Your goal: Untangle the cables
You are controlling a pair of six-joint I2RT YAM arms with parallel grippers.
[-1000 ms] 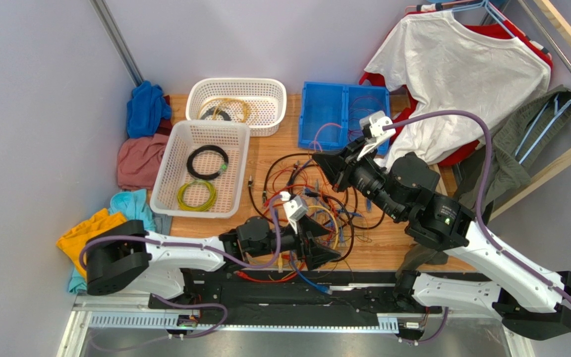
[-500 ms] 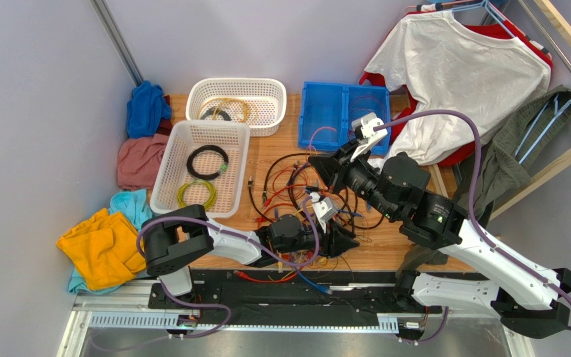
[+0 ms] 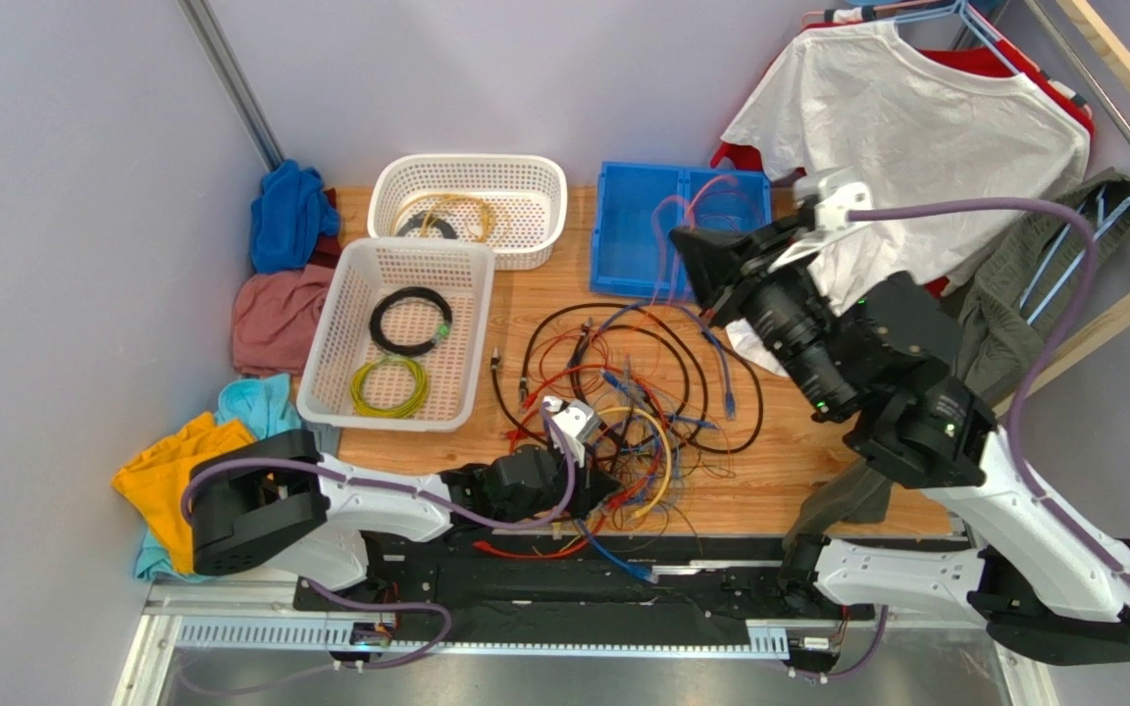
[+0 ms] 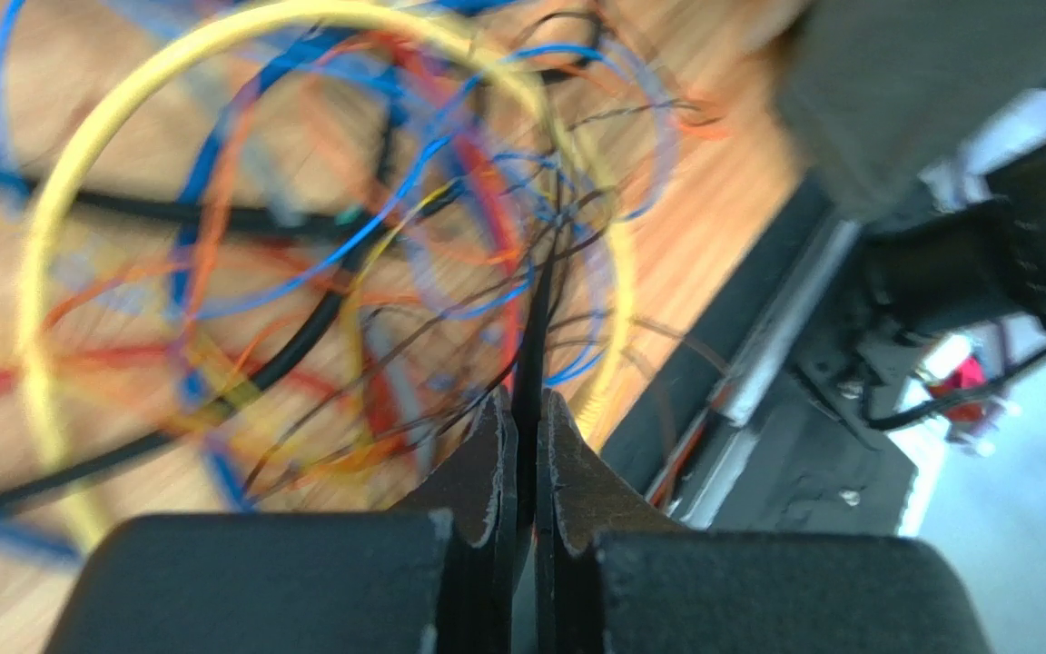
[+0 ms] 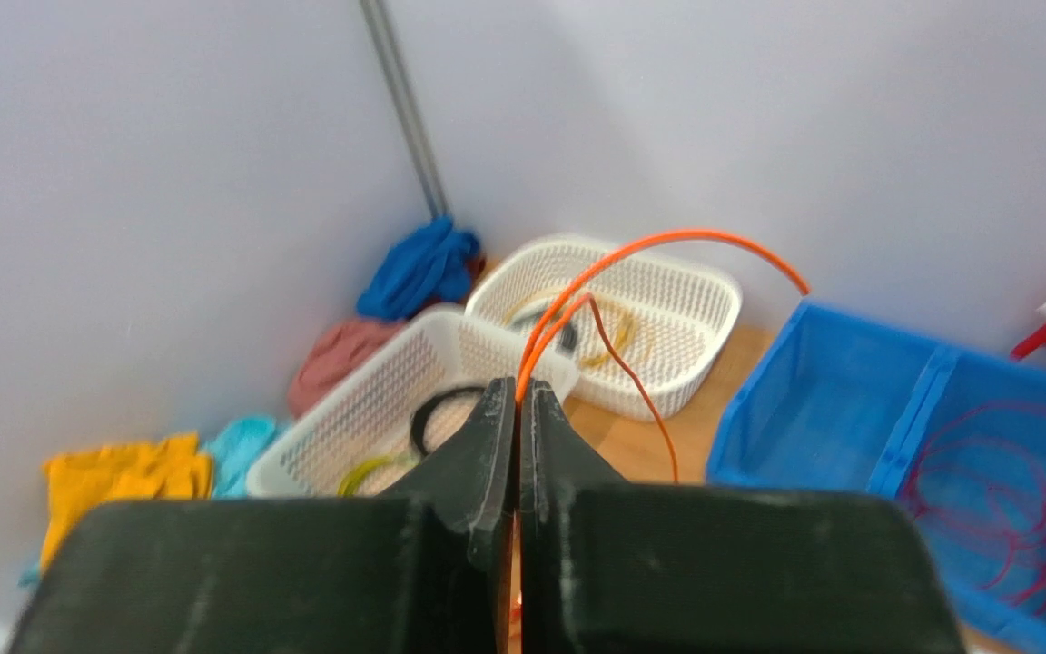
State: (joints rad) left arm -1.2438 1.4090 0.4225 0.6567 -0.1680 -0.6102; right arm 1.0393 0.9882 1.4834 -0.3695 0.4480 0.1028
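While the cables (image 3: 630, 390) lie heaped on the worktop (image 3: 527, 294) just nearer us than the blue bin (image 3: 623, 199), both our pincers are pressed together on single strands. Our right pincer (image 5: 516, 388) hangs above the bin, pinching an orange wire (image 5: 651, 245). Our left pincer (image 4: 525, 402) sits low at the heap's edge farthest from the bin, pinching a thin black wire (image 4: 538, 314). We judge the next pull should run along that bin-to-heap line, drawing the strands apart.
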